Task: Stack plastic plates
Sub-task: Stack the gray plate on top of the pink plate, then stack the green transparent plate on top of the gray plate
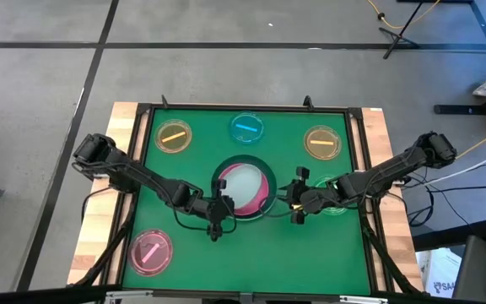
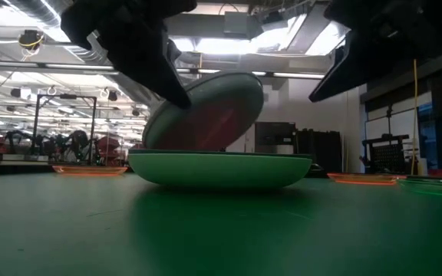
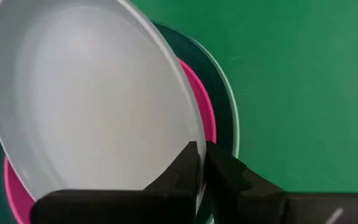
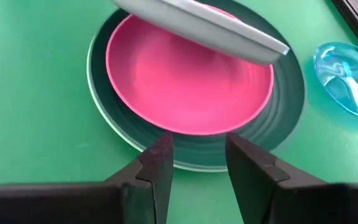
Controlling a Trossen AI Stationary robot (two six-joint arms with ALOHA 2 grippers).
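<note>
A stack sits mid-table: a light green plate at the bottom, a dark teal plate on it, a pink plate on top. My left gripper is at the stack's near-left side, shut on a pale grey plate that tilts over the pink one. My right gripper is open and hovers just right of the stack, touching nothing. Small translucent plates lie flat on the mat: orange, blue, brown, pink, and green partly under the right arm. My left gripper pinches the grey plate's rim between its two fingers, one above and one below the rim. It comes in from the table's left, slanting down. The plate is tilted, its right side raised; whether its low edge rests on the pink plate I cannot tell.
A green mat covers the table inside a dark frame, with wooden edges left and right. The near middle of the mat is bare. The right arm lies across the green plate. Cables and a stand sit on the floor beyond the table.
</note>
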